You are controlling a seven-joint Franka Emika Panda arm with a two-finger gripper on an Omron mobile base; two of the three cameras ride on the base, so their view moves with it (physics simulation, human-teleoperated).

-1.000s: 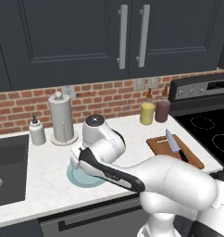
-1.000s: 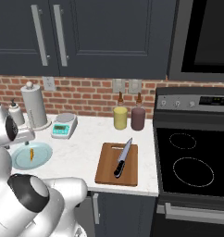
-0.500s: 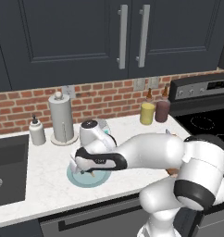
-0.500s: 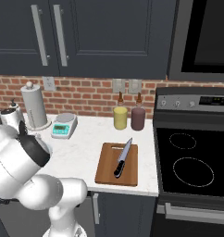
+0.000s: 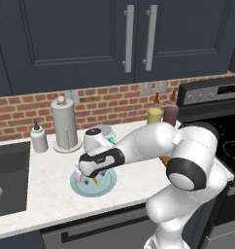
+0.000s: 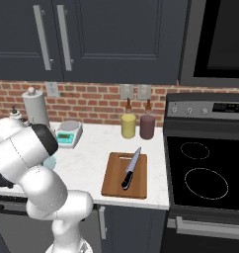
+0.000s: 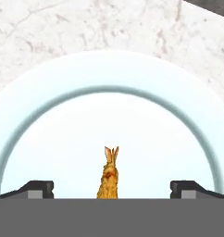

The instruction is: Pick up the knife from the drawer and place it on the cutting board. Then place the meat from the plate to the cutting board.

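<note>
Gripper (image 7: 111, 187) spread wide, low over the plate (image 7: 49, 115), straddling the meat (image 7: 110, 178) (a tiny strip, easily missed). Plate near the counter's (image 5: 37, 194) front edge. Knife (image 6: 131, 168) already on the cutting board (image 6: 111, 180). Risk: fingertips closing too high, or nudging the strip sideways.

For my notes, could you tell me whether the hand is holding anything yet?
Nothing is held: the hand is open above the plate, the meat between its fingertips.
</note>
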